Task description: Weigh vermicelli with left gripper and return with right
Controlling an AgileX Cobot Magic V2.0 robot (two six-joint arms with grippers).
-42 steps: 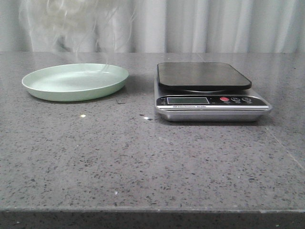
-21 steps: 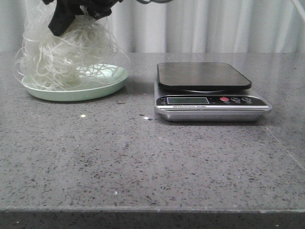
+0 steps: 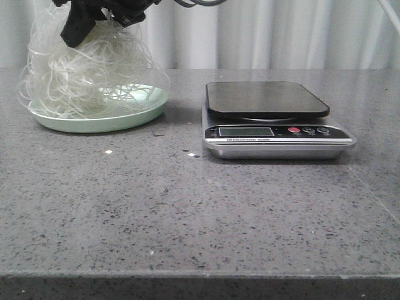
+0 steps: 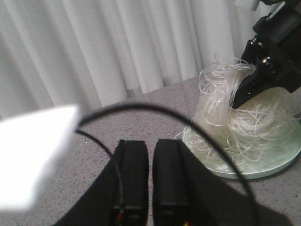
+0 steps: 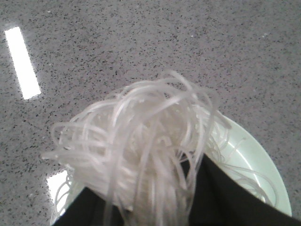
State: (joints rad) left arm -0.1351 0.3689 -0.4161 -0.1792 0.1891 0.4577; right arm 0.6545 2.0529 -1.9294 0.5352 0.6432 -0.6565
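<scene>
Desk (image 3: 187, 212) of speckled grey stone fills the front view, with pale pleated curtains (image 3: 281, 31) hanging behind its far edge. Largest thing on it, at about 2 o'clock from the desk's middle, is a silver kitchen scale (image 3: 275, 122) with a dark, bare weighing plate, a small display and a red button on its front strip. At about 10 o'clock, well apart from the scale, lies the pale green plate (image 3: 134, 111). Vermicelli (image 3: 81, 75) sits piled on that plate as a tall, loose tangle of whitish strands, its lower part resting on the plate and spilling a little over the near-left rim. The right gripper (image 3: 84, 22) comes down from 2 o'clock into the top of the tangle, black jaws clamped on the upper strands; the right wrist view shows noodles bunched between them over the plate. The left gripper (image 4: 150, 176) appears only in its own wrist view, jaws together with a thin slit between them, holding nothing, beside the plate.
</scene>
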